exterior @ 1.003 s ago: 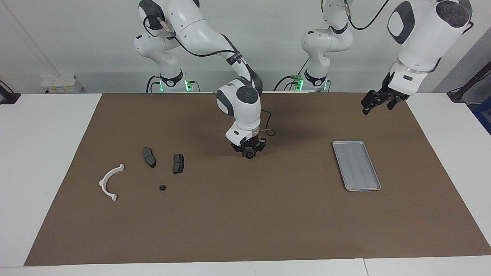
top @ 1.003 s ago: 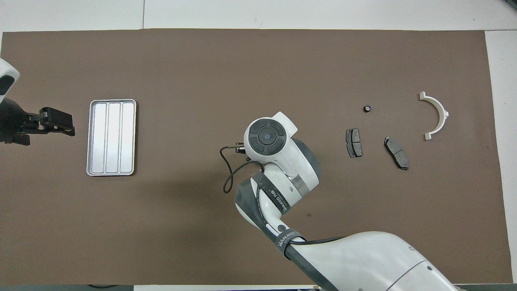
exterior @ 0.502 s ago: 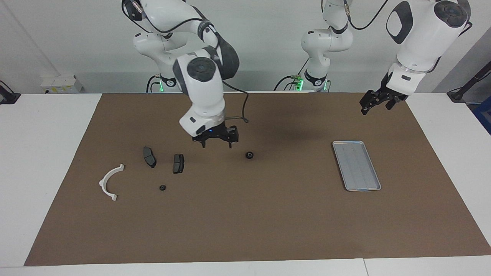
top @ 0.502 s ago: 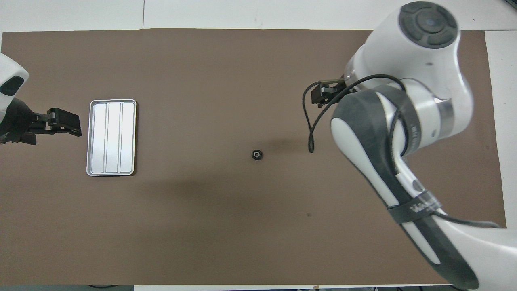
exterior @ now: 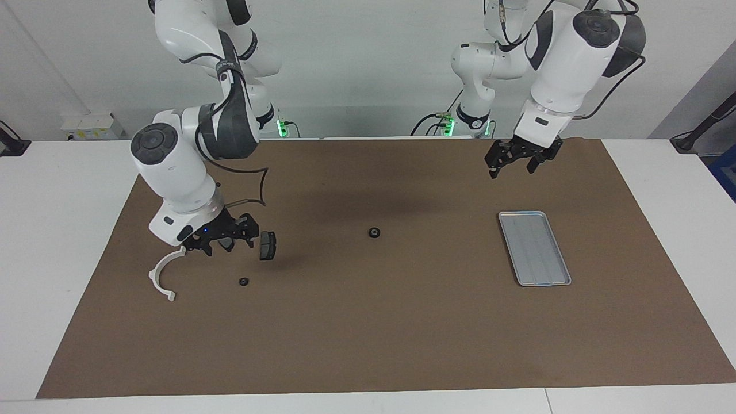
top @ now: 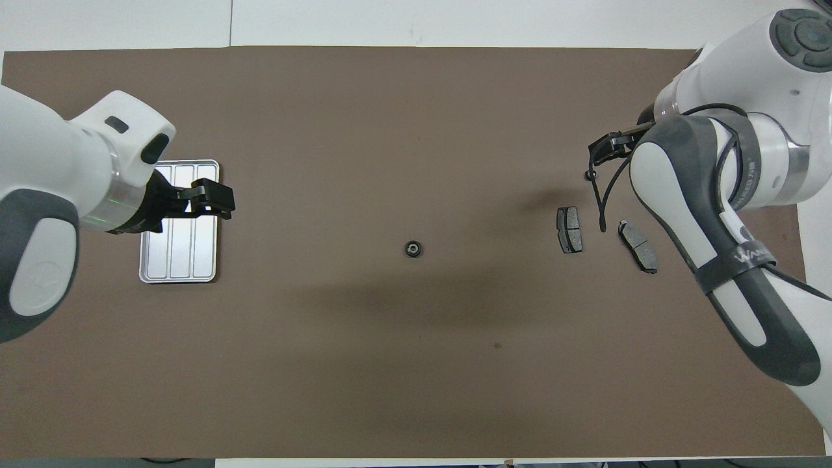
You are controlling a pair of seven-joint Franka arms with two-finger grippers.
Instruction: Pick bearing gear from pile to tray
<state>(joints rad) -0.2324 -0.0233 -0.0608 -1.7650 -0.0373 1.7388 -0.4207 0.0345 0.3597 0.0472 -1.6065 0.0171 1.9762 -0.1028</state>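
Facing view: a bearing gear lies alone mid-mat, between pile and tray. Right gripper, apart and empty, hangs over the pile; left gripper, apart, must likely descend on the gear.

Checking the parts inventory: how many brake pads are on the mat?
2. One brake pad lies nearer the mat's middle; the other brake pad lies beside it toward the right arm's end, under the right gripper.
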